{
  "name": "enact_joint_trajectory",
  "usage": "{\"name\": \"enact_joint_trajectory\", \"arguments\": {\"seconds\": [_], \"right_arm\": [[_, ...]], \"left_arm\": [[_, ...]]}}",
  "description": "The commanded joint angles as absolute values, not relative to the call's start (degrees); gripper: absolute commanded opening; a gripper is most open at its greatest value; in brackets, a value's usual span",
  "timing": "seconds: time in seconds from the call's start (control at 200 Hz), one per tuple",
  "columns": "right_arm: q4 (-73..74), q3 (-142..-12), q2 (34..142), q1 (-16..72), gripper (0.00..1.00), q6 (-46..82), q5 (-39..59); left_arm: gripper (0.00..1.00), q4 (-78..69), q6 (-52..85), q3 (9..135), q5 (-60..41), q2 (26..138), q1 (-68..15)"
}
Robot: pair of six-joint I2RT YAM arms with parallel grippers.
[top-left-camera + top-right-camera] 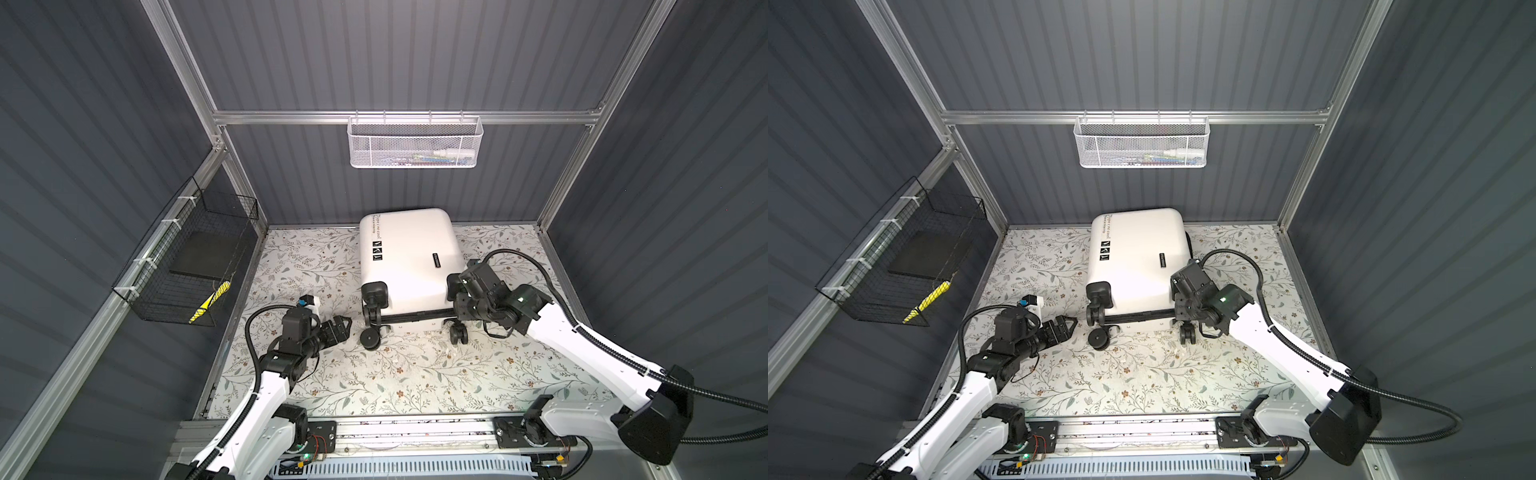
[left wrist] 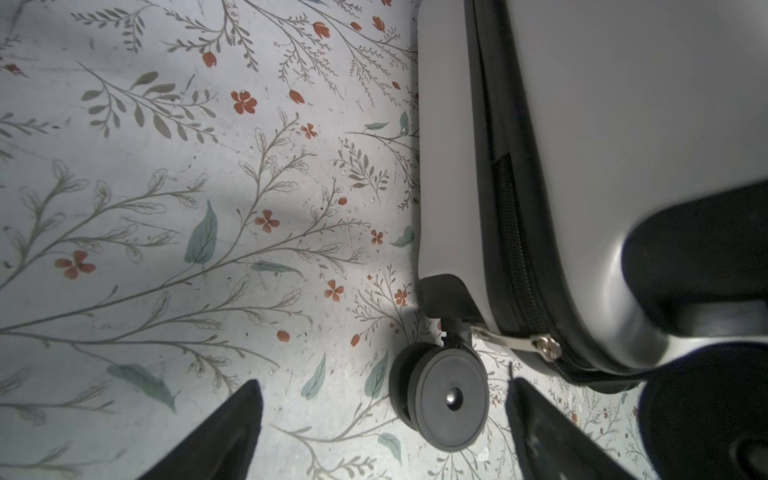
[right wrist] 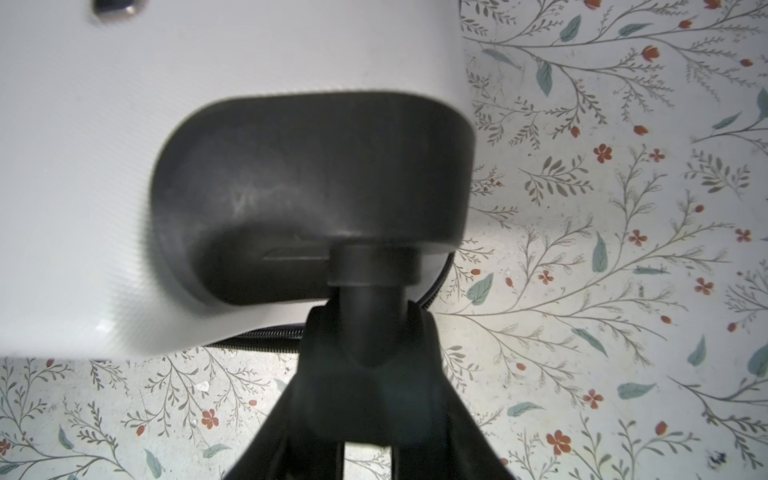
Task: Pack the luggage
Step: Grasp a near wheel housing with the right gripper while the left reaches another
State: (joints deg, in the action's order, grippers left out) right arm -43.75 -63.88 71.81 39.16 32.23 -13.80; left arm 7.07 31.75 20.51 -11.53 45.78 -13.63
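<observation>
In both top views the luggage (image 1: 409,257) (image 1: 1138,257) lies closed and flat on the floral surface (image 1: 415,374), its far edge close to the back wall. The left end effector (image 1: 341,325) (image 1: 1067,326) hangs just beside the near-left caster wheel (image 1: 370,338), with open surface behind it and to its outer side. The right end effector (image 1: 456,307) (image 1: 1177,309) sits at the luggage's near-right corner, bare surface running from it to the side wall.

Left wrist view: the fingers (image 2: 232,436) are spread wide and hold nothing. The wheel (image 2: 451,399) lies just ahead between them, untouched, with a zipper pull (image 2: 515,343) beside it.

Right wrist view: the right end effector (image 3: 368,332) is clamped narrow around the caster stem (image 3: 370,307) under the black wheel housing (image 3: 316,187), with open surface (image 3: 602,249) alongside
</observation>
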Motion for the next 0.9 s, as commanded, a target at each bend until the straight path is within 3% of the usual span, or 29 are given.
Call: {"name": "enact_joint_trajectory", "arguments": {"seconds": [0.0, 0.24, 0.54, 0.895], "right_arm": [[-39.3, -62.9, 70.7, 39.1, 0.13, 33.1, -12.0], [-36.6, -59.7, 69.4, 37.5, 0.13, 34.1, -9.1], [-35.4, -57.2, 65.8, 34.4, 0.13, 33.6, -7.3], [-33.1, -54.7, 64.5, 33.9, 0.13, 34.2, -3.6]], "left_arm": [[0.9, -2.0, 32.1, 17.8, -11.1, 42.8, -14.4], [0.84, -8.4, 30.9, 13.6, -11.5, 42.2, -17.5], [0.82, -16.7, 27.9, 8.4, -1.1, 43.5, -28.7], [0.75, -33.6, 18.9, 3.0, 0.3, 48.5, -29.8]]}}
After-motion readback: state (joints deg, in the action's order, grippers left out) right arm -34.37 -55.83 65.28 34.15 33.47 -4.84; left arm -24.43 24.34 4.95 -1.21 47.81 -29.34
